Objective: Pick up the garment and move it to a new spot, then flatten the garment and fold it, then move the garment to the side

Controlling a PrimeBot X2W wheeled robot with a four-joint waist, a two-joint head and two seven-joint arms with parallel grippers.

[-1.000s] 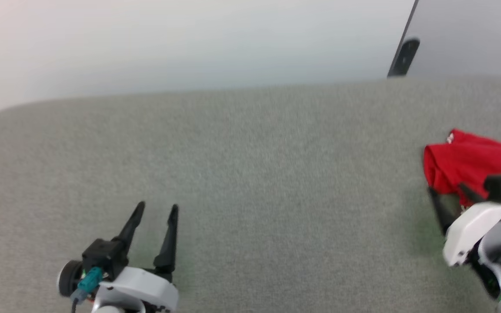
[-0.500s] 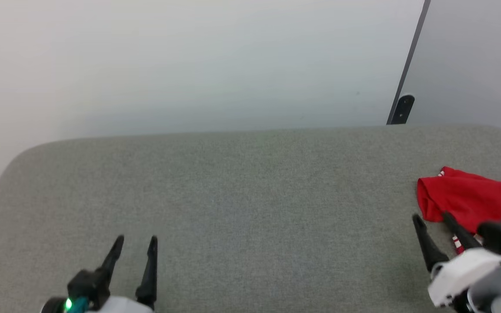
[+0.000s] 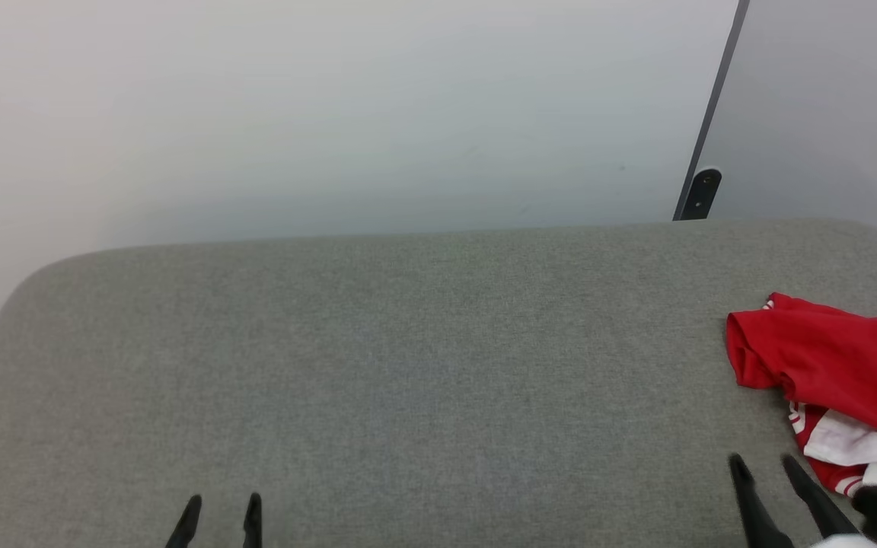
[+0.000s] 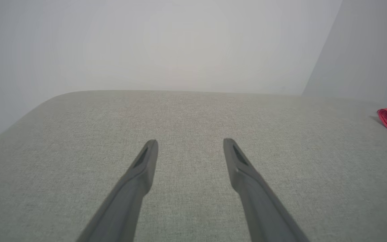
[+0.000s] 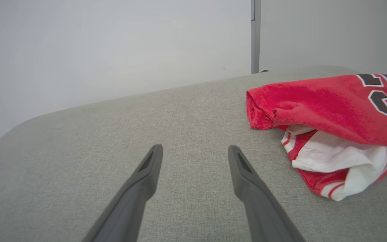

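- Both tools are empty. The left tool (image 3: 224, 499) sits at the near edge of the tabletop (image 3: 408, 342), fingers spread and well apart from the cloth. The right tool (image 3: 762, 460) is also spread and holds nothing, just short of the garment.
- The garment (image 3: 827, 358) lies against the right edge of the tabletop, doubled over loosely, and runs past the right border of the head view.
- Its long axis seems to run left-right along the tabletop. The rolled red edge points toward the middle, and the far end is cut off, so you cannot confirm the full length.
- The print (image 5: 386, 97) faces up. A white sleeve (image 5: 334, 154) with striped trim spills out on the near side.
- The step is hard to judge: this is either a rough fold already put aside, or a heap waiting for the first pickup.
- If it is a pickup, bring the right tool onto the rolled red edge and pinch several layers. That loose sleeve may drag.
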